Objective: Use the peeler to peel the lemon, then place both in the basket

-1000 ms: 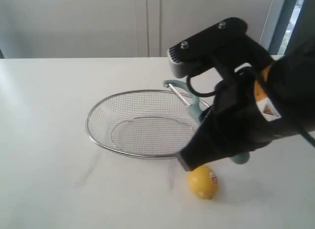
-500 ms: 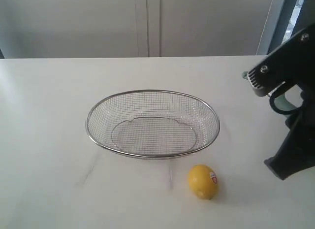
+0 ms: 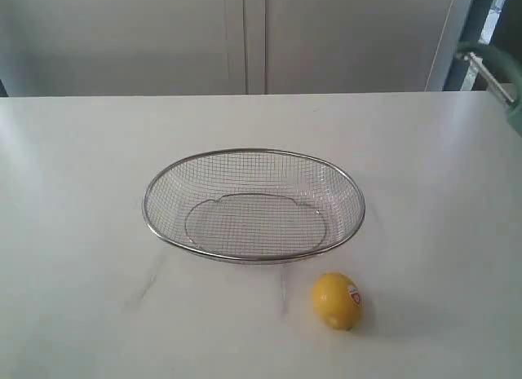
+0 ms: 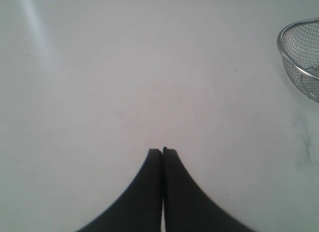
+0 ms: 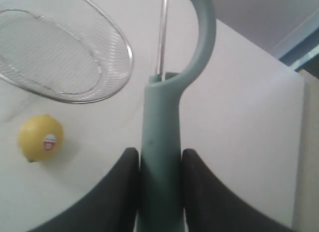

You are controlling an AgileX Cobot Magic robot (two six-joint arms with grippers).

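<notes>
At the middle of the white table, the basket is sitting empty, its wire bowl opening upward, ready to take both things later. At about five o'clock from it, near the rim but not touching, the lemon is lying on the bare top with its sticker showing. Its skin looks whole, so I judge that peeling has not begun.

At the two o'clock edge of the exterior view, only the peeler head is poking in, well apart from the lemon. The right gripper is clamping the handle between its fingers, blade end pointing away from the wrist, a hold that probably suits drawing the blade across the fruit. The left gripper is hanging over bare table, seemingly off the basket's nine o'clock side, fingers pressed together on nothing. It may be needed to steady the lemon, which could roll on so smooth a top.

The table is looking matte and faintly smudged near the basket. Behind it, at twelve o'clock, pale panels with a vertical seam are closing off the room, and a dark frame is standing at one o'clock.
</notes>
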